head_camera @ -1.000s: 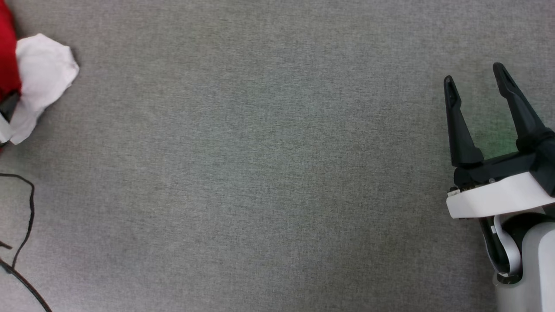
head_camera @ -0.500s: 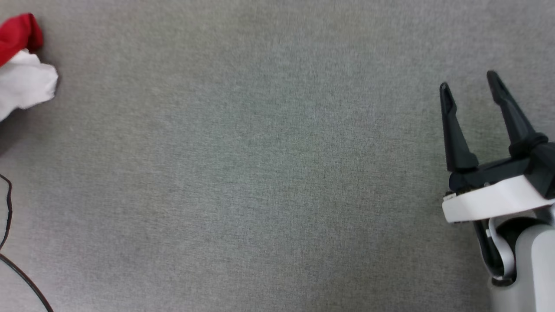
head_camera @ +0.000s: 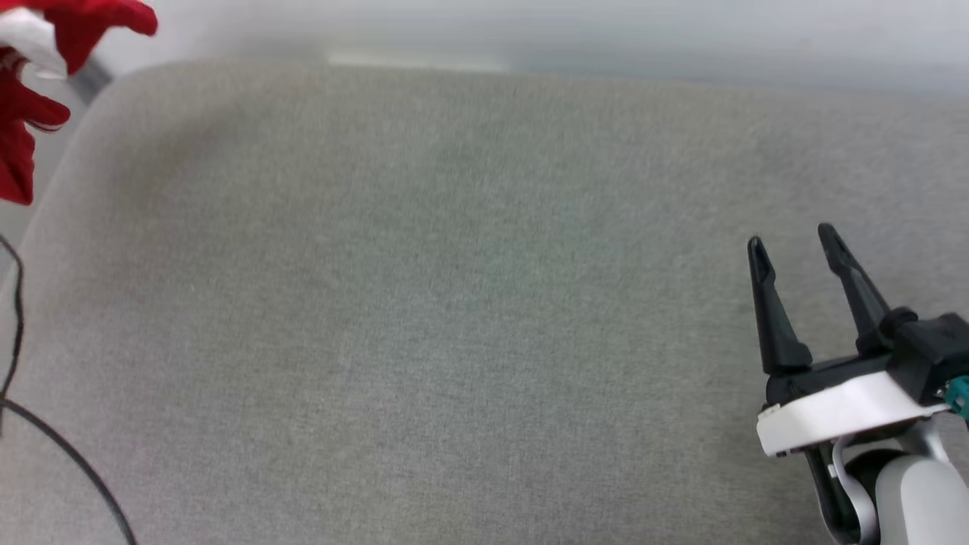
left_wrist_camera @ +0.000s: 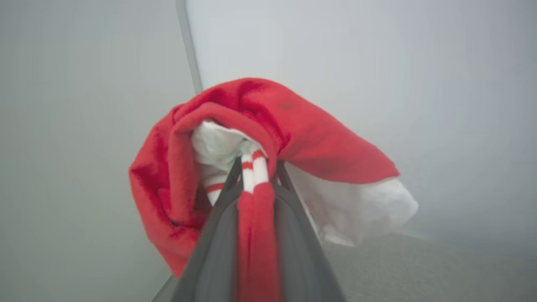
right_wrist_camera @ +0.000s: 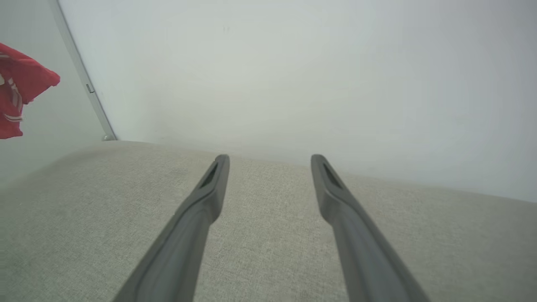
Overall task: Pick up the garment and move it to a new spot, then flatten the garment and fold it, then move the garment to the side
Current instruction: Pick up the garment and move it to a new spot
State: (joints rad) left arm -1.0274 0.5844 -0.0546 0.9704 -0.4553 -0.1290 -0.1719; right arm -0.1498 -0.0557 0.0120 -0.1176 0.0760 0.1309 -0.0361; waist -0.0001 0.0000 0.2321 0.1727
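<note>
Red jersey cloth and white sleeve fabric bunch around the left tool (left_wrist_camera: pixel 256 165). Its two dark fingers are clamped on a fold of the garment (left_wrist_camera: pixel 293 138). The red-and-white striped trim runs up between them, red cloth arches over their tips, and a white part hangs just to their right in the left wrist view. The garment hangs in front of the pale wall (left_wrist_camera: pixel 377 63), with the counter (left_wrist_camera: pixel 419 268) lower down, beyond the tool.

In the head view the garment (head_camera: pixel 83 19) shows as red and white folds far to the left of the right tool (head_camera: pixel 791 236), past the counter's rounded far-left corner. The right tool's fingers stand wide apart over the counter (head_camera: pixel 454 303), with bare grey cloth showing between them. From the right wrist view the garment (right_wrist_camera: pixel 25 84) is well off to the left of that tool (right_wrist_camera: pixel 270 158).

The counter is covered in grey woven fabric. Ahead of the right tool rises the pale wall, with a thin grey strip (right_wrist_camera: pixel 84 84) running up it. A black cable (head_camera: pixel 68 454) curves along the counter far to that tool's left.
</note>
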